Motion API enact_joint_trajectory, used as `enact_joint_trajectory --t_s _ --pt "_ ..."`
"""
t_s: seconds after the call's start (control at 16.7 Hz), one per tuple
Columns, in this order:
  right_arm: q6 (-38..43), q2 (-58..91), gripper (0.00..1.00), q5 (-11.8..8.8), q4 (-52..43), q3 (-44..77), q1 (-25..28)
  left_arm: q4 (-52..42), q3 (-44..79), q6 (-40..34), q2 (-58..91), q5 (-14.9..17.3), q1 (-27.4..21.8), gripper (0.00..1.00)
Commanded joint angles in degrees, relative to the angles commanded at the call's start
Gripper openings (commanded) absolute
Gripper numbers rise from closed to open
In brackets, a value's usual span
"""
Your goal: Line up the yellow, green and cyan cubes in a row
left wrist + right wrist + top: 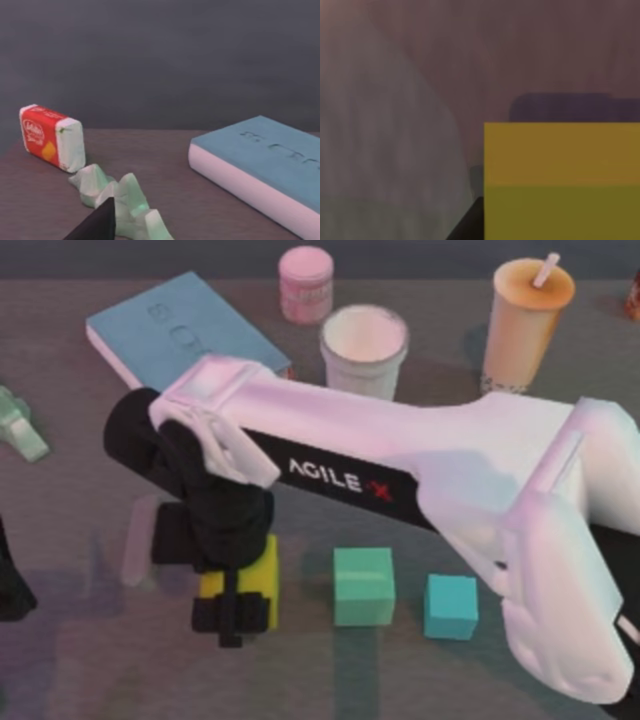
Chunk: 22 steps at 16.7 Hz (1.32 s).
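Cubes: yellow cube point(262, 580), green cube point(363, 585) and cyan cube point(451, 606) sit near the front of the table, left to right, already roughly in a row with gaps between them
Right gripper: right gripper point(232, 608) reaches across from the right and sits over the yellow cube, covering its left part; the black fingers appear to straddle it, but I cannot tell whether the jaws are pressed on it or slack
Right wrist view: yellow cube point(560, 180) fills the lower part, very close, flat faces and a sharp edge
Left gripper: parked at the far left edge of the table; one dark fingertip point(97, 225) shows in its wrist view, jaw state cannot be told
Handling: cubes look rigid, matte and probably light; flat parallel sides should take a pinch well, best across two opposite faces near mid-height; yellow is the largest and needs the widest opening
Shapes and surfaces: plain solid colours, no gloss; table point(90, 660) is a dull brownish grain
Clutter: blue book point(180, 330), white cup point(364, 345), pink jar point(306, 282), drink with straw point(526, 320), pale green crumpled item point(120, 200), red packet point(50, 137)
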Motion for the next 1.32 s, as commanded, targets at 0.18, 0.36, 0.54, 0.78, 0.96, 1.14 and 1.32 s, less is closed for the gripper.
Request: enact_joint_trajectory --t_s 0.18,0.36,0.54,0.78,0.96,1.14,1.32 --pt "0.0 0.0 0.98 0.0 0.0 0.0 0.0 0.0 0.0 0.0 0.0 0.0 0.0 1.0" --pt "0.0 0.0 1.0 0.0 0.0 0.0 0.0 0.0 0.0 0.0 0.0 0.0 0.0 1.0" --pt "0.0 0.0 1.0 0.0 0.0 0.0 0.0 0.0 0.0 0.0 0.0 0.0 0.0 1.0" --pt "0.0 0.1 1.0 0.0 -0.2 0.2 -0.1 0.0 0.0 0.0 0.0 0.0 0.0 1.0" --pt "-0.2 0.8 1.0 0.0 -4.2 4.4 0.2 0.0 0.0 0.0 0.0 0.0 0.0 1.0" --pt "-0.2 1.5 1.0 0.0 -11.4 12.9 0.3 0.0 0.0 0.0 0.0 0.0 0.0 1.0" --pt "-0.1 1.8 1.0 0.0 -16.8 18.5 0.3 0.0 0.0 0.0 0.0 0.0 0.0 1.0"
